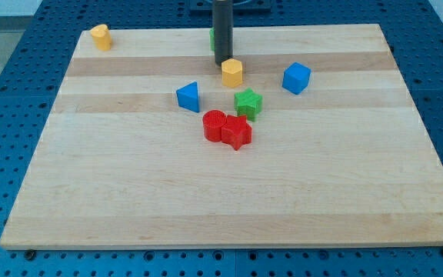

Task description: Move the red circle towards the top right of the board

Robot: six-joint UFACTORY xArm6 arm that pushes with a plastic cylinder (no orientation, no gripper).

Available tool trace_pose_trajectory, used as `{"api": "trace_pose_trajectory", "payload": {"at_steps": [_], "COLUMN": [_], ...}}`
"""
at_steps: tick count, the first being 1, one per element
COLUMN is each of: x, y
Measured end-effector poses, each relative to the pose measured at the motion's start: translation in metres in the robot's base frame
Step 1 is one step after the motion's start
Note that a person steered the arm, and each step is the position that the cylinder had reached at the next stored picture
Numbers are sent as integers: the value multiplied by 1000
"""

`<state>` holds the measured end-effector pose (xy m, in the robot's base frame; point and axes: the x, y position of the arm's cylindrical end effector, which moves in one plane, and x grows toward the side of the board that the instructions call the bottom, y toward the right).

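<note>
Nearest the view's bottom, the red circular block (214, 125) sat near the middle of the pale wooden table (129, 208), touching a red star-shaped block (238, 132) on its right. Just beyond lay a green star-shaped block (248, 102) and a blue triangular block (188, 96). Farther up, my tip (222, 62) stood beside a yellow hexagonal block (232, 72). The tool, a bare rod, grasped nothing. The circle lay below my tip, so I judged I would have to come round to its lower left.
</note>
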<state>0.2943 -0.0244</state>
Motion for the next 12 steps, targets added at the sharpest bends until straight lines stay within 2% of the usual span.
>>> {"api": "trace_pose_trajectory", "payload": {"at_steps": [2, 3, 5, 6, 8, 9, 12], "x": [53, 100, 157, 160, 171, 171, 133], "y": [-70, -82, -18, -17, 57, 72, 160]}}
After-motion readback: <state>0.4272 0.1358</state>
